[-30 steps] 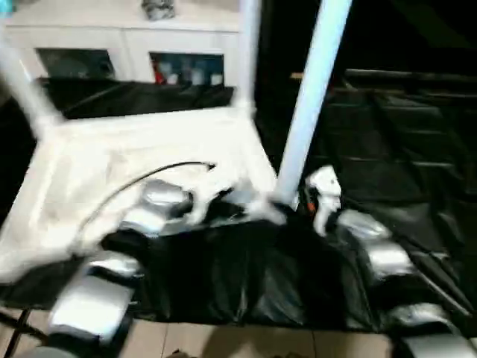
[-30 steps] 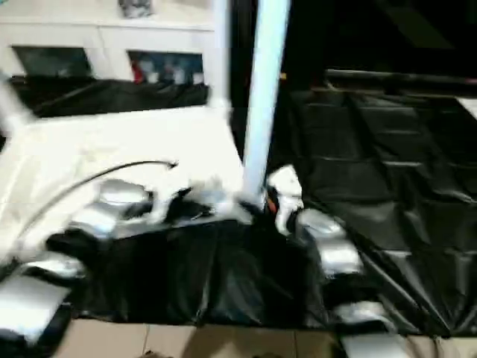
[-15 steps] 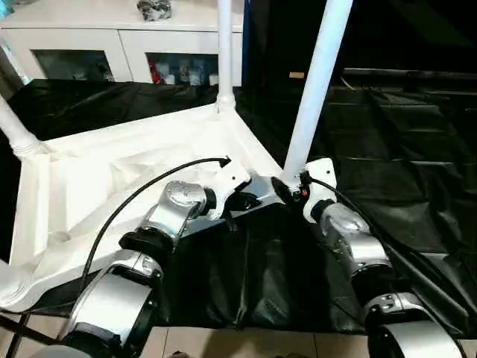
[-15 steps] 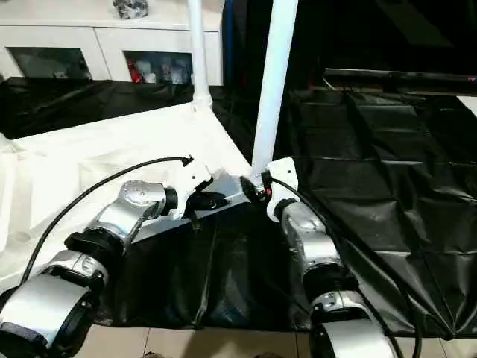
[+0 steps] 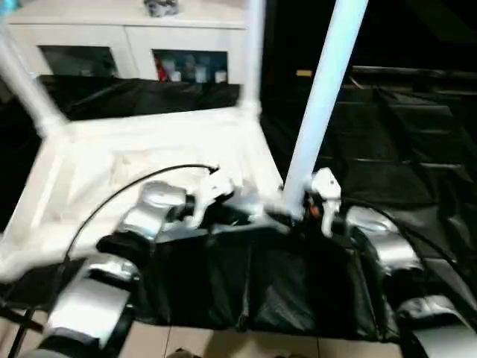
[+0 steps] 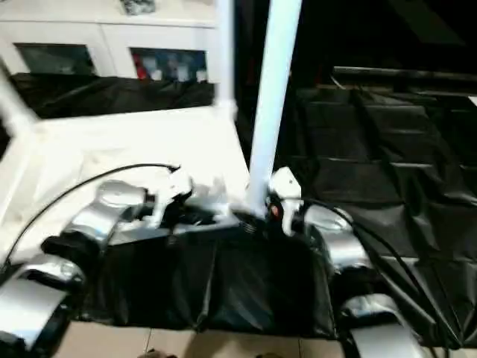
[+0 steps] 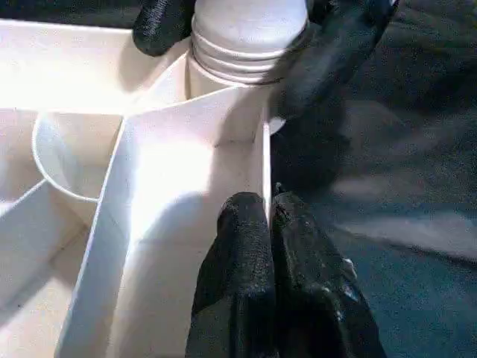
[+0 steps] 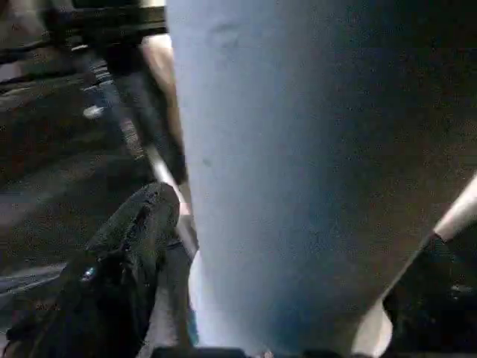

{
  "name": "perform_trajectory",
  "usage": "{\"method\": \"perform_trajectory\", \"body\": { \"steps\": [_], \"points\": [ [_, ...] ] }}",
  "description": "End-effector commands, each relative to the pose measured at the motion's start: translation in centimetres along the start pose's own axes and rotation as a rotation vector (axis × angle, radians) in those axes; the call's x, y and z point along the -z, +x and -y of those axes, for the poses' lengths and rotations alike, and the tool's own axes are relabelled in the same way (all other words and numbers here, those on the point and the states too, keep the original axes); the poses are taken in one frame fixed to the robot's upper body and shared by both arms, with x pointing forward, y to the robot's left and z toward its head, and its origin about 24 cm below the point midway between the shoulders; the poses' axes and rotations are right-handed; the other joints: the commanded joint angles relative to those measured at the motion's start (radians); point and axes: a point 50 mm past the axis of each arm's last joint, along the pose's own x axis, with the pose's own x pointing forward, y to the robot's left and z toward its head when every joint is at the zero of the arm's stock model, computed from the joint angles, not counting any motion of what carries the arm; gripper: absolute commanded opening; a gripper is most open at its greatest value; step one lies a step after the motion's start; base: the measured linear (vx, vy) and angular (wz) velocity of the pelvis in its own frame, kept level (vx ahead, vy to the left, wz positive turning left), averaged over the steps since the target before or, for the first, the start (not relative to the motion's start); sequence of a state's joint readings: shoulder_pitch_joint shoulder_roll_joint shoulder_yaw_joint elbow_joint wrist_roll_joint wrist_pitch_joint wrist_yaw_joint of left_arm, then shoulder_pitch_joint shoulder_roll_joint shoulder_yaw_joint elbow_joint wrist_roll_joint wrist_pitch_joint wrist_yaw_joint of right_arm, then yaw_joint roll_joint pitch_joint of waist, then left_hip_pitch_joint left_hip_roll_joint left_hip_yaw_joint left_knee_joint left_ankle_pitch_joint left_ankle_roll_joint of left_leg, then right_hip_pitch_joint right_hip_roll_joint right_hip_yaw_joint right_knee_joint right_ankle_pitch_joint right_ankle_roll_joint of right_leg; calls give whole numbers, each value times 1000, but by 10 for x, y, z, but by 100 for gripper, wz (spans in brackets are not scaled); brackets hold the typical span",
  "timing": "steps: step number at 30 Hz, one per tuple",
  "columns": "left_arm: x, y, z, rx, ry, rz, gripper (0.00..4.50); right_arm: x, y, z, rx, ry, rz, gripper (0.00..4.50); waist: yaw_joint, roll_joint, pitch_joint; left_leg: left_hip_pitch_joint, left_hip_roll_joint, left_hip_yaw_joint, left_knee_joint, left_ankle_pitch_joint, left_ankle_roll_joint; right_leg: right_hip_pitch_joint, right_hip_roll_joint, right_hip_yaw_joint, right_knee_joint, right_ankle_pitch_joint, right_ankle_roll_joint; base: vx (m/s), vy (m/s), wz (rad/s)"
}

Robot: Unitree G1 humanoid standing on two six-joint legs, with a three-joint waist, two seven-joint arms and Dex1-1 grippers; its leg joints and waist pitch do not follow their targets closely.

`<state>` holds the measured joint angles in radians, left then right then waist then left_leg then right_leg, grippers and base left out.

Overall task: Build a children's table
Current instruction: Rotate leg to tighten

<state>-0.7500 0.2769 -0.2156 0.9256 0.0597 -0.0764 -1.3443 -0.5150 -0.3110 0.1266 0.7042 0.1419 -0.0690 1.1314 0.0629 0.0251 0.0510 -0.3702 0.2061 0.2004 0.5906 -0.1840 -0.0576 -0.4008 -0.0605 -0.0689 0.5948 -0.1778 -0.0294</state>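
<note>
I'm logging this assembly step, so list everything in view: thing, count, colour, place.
Tabletop: one, white, upside down on the black sheet.
Legs: three standing in corner sockets, white; near right, far right, far left.
Black sheet: one, spread under the work.
Cabinet: one, white, glass doors, at the back.
Floor tiles: beige, nearest edge.
Left claw: black fingers shut on the tabletop's rim.
Right claw: black fingers either side of the near right leg's base.
Forearms: two, silver.
</note>
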Motion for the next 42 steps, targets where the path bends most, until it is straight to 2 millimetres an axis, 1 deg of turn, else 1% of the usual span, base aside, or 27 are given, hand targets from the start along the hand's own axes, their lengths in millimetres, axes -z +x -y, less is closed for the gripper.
{"method": "perform_trajectory", "body": {
  "steps": [1,5,6,7,9,10,13,16,17,18,19,20,21,22,23,24,25,26,27,29,30,31,34,36,38,40,42],
  "points": [
    [-7,1,1,39,37,24,0,-3,2,-6,-101,-13,-12,355,-1,1,-64,22,38,-16,-65,-226,72,48,-80,46,-73,-209,-245,0,0,0],
    [-5,-4,2,70,36,11,0,-2,0,-10,-176,-16,-39,329,3,1,-67,18,38,-17,-64,-198,75,51,-80,46,-66,-168,-251,0,0,0],
    [-3,-7,3,94,33,-1,0,-1,-1,-13,-225,-19,-59,317,3,-5,-68,16,37,-16,-63,-188,80,53,-81,46,-65,-153,-252,0,0,0],
    [-3,-7,3,97,33,-2,0,-1,-1,-13,-228,-18,-60,302,5,-3,-68,15,36,-16,-62,-180,85,53,-82,46,-64,-150,-252,0,0,0],
    [-2,-9,4,117,31,-11,0,-1,-1,-14,-251,-12,-68,296,7,-3,-68,15,37,-16,-62,-175,88,53,-83,46,-65,-160,-251,0,0,0],
    [-1,-11,5,132,29,-20,0,0,-2,-16,-276,0,-74,282,7,-3,-67,16,37,-16,-63,-180,86,52,-83,45,-66,-173,-248,0,0,0],
    [1,-13,5,141,28,-33,0,1,-1,-19,-300,17,-78,276,8,-3,-66,17,38,-17,-65,-188,77,51,-83,46,-67,-197,-240,0,0,0],
    [0,-12,4,115,25,-28,0,3,1,-19,-272,23,-75,273,10,-4,-67,18,38,-17,-64,-186,71,50,-84,46,-67,-196,-239,0,0,0],
    [-1,-9,1,65,22,-20,0,4,5,-18,-216,46,-47,273,10,-4,-66,19,38,-17,-64,-187,70,49,-83,46,-68,-198,-239,0,0,0],
    [-3,-5,-4,-16,15,-17,0,5,11,-14,-100,71,-22,272,9,-5,-64,19,39,-17,-65,-188,57,45,-84,47,-68,-210,-236,0,0,0],
    [-3,-5,-4,-16,15,-17,0,5,11,-14,-100,71,-22,272,8,-6,-64,19,37,-17,-66,-196,52,47,-85,46,-70,-228,-232,0,0,0],
    [-5,-1,-7,-70,10,-17,0,6,15,-11,-20,89,-7,272,7,-9,-63,21,35,-17,-66,-202,45,46,-85,46,-75,-263,-216,0,0,0],
    [-5,-1,-7,-70,10,-17,0,6,15,-11,-20,89,-7,272,6,-8,-61,22,34,-17,-66,-210,42,44,-84,46,-76,-281,-214,0,0,0],
    [-7,4,-10,-118,-5,-8,0,7,20,-8,62,106,11,272,4,-9,-61,20,32,-18,-67,-218,40,48,-86,45,-82,-317,-200,0,0,0],
    [-9,10,-12,-159,-16,0,0,8,26,-6,150,126,19,272,-1,-7,-61,22,34,-19,-68,-216,30,43,-87,48,-82,-327,-194,0,0,0],
    [-9,10,-12,-159,-16,0,0,8,26,-6,150,126,19,272,-6,-7,-59,23,33,-20,-69,-225,27,41,-86,47,-84,-338,-193,0,0,0],
    [-14,21,-12,-197,-29,14,0,9,36,-5,255,155,27,272,-7,-5,-60,23,31,-23,-70,-231,24,44,-86,44,-85,-350,-189,0,0,0],
    [-20,32,-12,-229,-45,27,0,9,47,-5,339,179,36,272,-14,-5,-58,26,30,-23,-71,-248,17,39,-85,45,-91,-380,-180,0,0,0],
    [-20,32,-12,-229,-45,27,0,9,47,-5,339,179,36,272,-17,-4,-58,27,33,-23,-72,-251,11,38,-85,47,-90,-378,-180,0,0,0],
    [-24,41,-12,-254,-55,35,0,8,55,-6,400,194,38,272,-21,-6,-59,23,30,-23,-72,-247,12,41,-84,47,-89,-363,-182,0,0,0],
    [-30,56,-10,-291,-66,40,0,5,70,-10,476,217,46,271,-25,-4,-59,23,29,-24,-72,-246,14,41,-84,48,-88,-345,-188,0,0,0],
    [-30,56,-10,-291,-66,40,0,5,70,-10,476,217,46,271,-30,-4,-59,23,28,-24,-73,-246,12,40,-83,47,-88,-337,-189,0,0,0],
    [-31,63,-8,-305,-59,31,0,2,78,-12,505,208,48,271,-29,-4,-60,21,26,-22,-70,-242,31,42,-84,48,-90,-330,-188,0,0,0],
    [-30,64,-7,-303,-51,23,0,0,78,-12,503,191,53,327,-29,-4,-61,20,27,-22,-70,-244,39,42,-84,48,-90,-324,-187,0,0,0],
    [-26,60,-6,-290,-29,5,0,-1,72,-8,495,151,62,350,-30,-1,-61,19,27,-23,-71,-249,41,43,-84,48,-90,-324,-186,0,0,0],
    [-20,50,-8,-274,-18,-5,0,-2,61,-3,454,116,64,376,-30,-3,-61,18,27,-23,-71,-254,46,46,-84,47,-90,-322,-184,0,0,0],
    [-19,47,-7,-260,-8,-1,0,-1,58,-2,431,104,61,390,-31,-3,-63,15,28,-22,-69,-234,56,47,-84,49,-85,-285,-193,0,0,0]
  ]
}}
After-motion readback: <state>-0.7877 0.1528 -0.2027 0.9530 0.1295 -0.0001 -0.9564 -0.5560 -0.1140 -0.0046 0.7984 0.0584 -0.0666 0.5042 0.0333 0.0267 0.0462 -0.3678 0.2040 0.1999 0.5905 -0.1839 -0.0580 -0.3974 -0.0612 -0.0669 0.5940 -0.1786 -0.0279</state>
